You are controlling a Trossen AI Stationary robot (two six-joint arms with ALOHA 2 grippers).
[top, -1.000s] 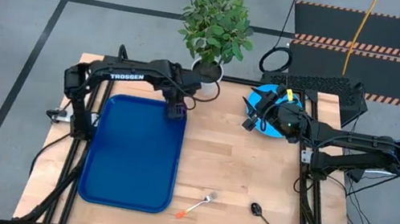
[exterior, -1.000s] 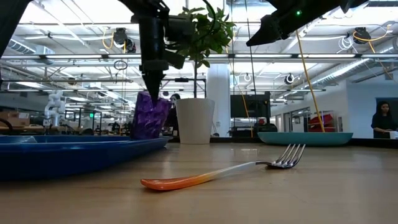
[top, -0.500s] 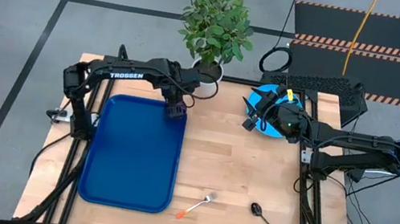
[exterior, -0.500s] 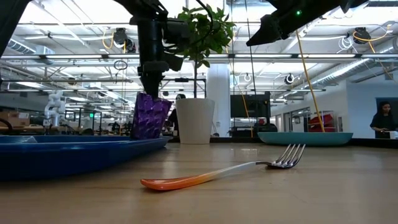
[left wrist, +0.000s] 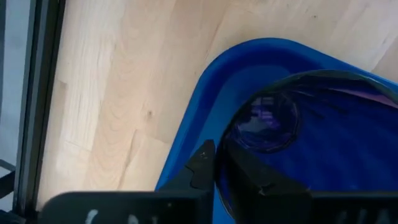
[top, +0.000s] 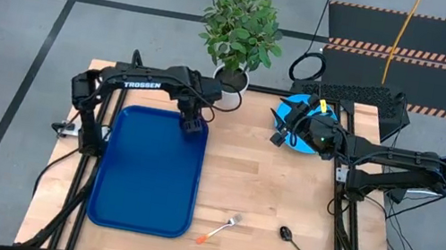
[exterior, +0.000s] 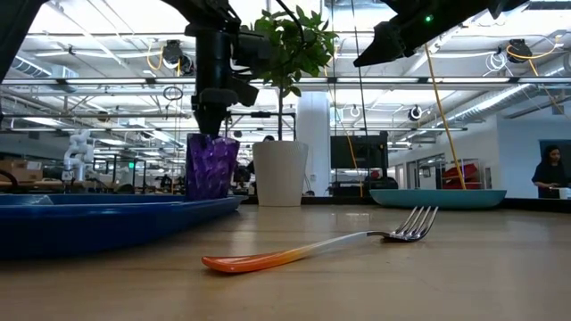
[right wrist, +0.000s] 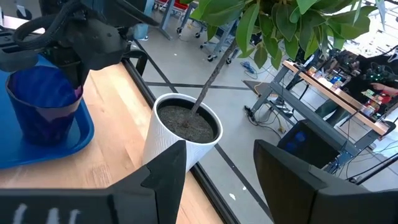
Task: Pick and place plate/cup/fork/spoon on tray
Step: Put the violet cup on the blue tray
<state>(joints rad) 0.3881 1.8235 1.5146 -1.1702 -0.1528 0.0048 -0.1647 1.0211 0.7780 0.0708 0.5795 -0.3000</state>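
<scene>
At the far right corner of the tray (top: 147, 171), my left hand (exterior: 211, 123) hangs right at the rim of the cup (exterior: 211, 167). The cup stands upright on the tray floor, just inside the raised rim and near the white plant pot (exterior: 279, 174), which sits on the surface beyond that corner. My hand meets the cup at its top edge, but whether it is clamped on the rim I cannot tell; from above the hand covers the cup completely.

My right hand (top: 282, 128) hovers over the near-left part of the plate (top: 297, 104), at the far right of the surface. It is about half open and holds nothing, and it looks out past the pot toward the cup. The plate lies flat on the surface, well apart from the tray.

The fork (top: 219, 230) lies on the bare wood at the near edge, just beside the tray's near right corner, its orange handle pointing toward the tray and its tines away from it. The spoon (top: 298, 247) lies to the right of the fork, near it but apart, bowl toward the fork and handle angled toward the near right of the surface.
</scene>
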